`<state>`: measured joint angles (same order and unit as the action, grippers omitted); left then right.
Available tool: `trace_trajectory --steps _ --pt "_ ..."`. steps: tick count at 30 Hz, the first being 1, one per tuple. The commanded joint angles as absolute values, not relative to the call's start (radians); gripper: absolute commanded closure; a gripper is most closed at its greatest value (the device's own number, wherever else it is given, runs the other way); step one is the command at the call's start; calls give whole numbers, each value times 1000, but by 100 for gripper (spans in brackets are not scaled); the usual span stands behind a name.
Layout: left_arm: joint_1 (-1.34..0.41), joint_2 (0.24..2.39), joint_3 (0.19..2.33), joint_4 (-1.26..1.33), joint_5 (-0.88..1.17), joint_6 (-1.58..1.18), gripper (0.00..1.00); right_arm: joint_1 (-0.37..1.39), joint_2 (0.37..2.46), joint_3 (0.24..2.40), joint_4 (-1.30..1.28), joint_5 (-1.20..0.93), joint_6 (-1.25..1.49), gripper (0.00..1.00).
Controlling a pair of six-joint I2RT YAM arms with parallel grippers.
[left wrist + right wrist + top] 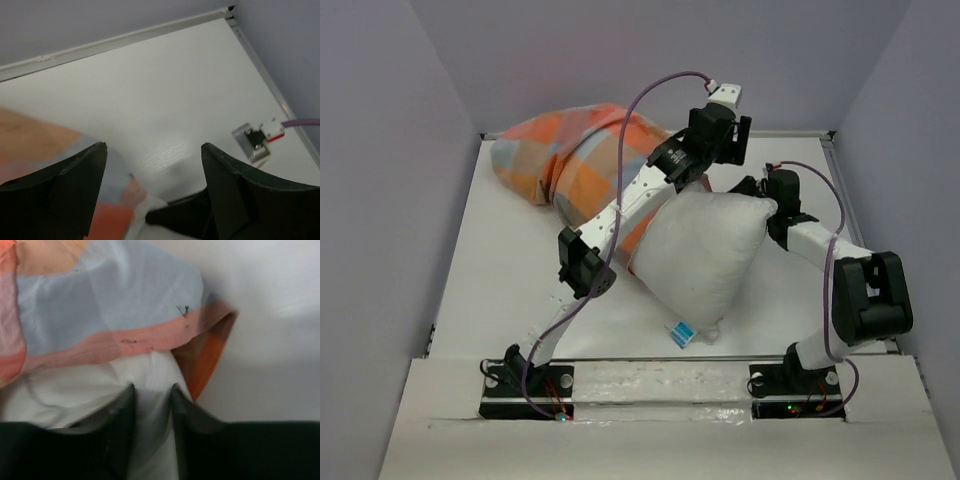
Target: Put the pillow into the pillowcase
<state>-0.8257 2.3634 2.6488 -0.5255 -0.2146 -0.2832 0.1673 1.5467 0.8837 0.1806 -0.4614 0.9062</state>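
Top view: the pillowcase point(560, 155) lies bunched at the far left of the table point(510, 270), with its mouth toward centre. The pillow point(705, 260) sits mid-table. One edge is under the hem and most of it is out. It's puffy, matte white with pointed corners, and has a small blue-white label point(682, 333) at the near corner. The left gripper point(730, 135) hangs over the far end of the case mouth. The right gripper point(757, 192) is at the pillow's far-right corner. My read: left arm is there to hold the mouth, right arm to feed the pillow.

Left wrist: the fingers point(75, 180) are spread wide with nothing between them, only bare table beyond. Checked cloth and a sliver of white show bottom left. No grip on the hem.

Right wrist: blurry. The fingers point(122, 415) are close together with white pillow cloth in the narrow gap. I can't tell whether it's clamped or loose. The hem just ahead is thin and limp, a light blue panel with a peach band and an orange inner fold, draped over the pillow end.

Insertion has barely started, and the hem likely needs a grip next.
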Motion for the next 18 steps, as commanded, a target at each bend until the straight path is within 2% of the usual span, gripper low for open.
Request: trace_trajectory --steps 1,3,5,6,7,8,11,15,18 --pt "-957 2176 2757 -713 -491 -135 12 115 1497 971 172 -321 808 44" --pt "-971 2168 2737 -779 -553 -182 12 115 1485 1034 51 -272 728 25" --pt "-994 2210 2788 -903 -632 -192 11 115 1438 1083 2 -233 642 18" --pt "-1024 2248 2942 -954 -722 -187 11 115 1412 1089 -59 -175 617 15" --pt "-1035 2287 2985 -992 -774 -180 12 115 1352 1085 -70 -149 595 14" --pt "-1043 2252 2933 -976 -811 -181 12 115 1321 1080 -87 -129 565 13" --pt "-1039 2188 2988 -930 -764 -143 15 115 1200 1059 -109 -121 531 14" --pt "-1080 2037 2987 -884 -739 -89 16 133 1082 996 -103 -268 515 24" --pt "-1146 1896 2916 -874 -845 -61 16 208 1040 941 -101 -324 502 31"
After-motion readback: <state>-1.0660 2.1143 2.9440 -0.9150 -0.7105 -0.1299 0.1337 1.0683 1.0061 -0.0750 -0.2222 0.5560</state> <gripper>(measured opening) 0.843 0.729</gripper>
